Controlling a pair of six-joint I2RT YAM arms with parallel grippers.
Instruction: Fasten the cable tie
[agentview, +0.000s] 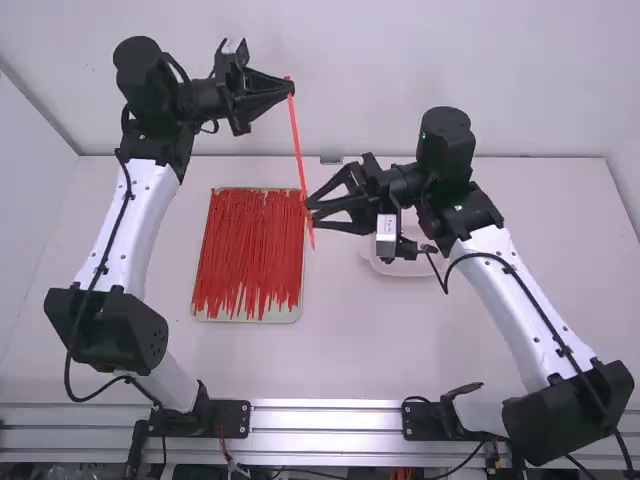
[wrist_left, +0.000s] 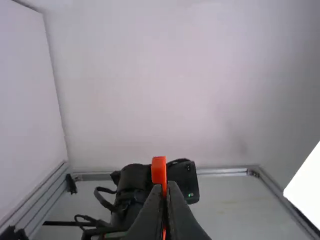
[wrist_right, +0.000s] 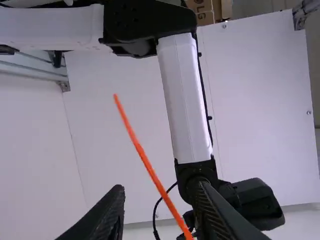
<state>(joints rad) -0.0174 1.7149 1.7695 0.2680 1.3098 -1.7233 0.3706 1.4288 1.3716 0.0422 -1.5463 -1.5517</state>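
Overhead, left jaws pinched shut on the upper end of one red cable tie (agentview: 298, 150), held high above the table (agentview: 400, 330). The tie hangs straight, slanting down toward the right jaws. Right jaws partly open, gripping nothing; the tie's lower part runs between them, and contact cannot be judged. Just beside them, a dense row of spare ties (agentview: 250, 250) lies on a flat board (agentview: 250, 318).

Progress, as judged: one tie picked and presented. No loop formed, tail not fed through the head, nothing pulled tight. Nearly all the fastening remains.
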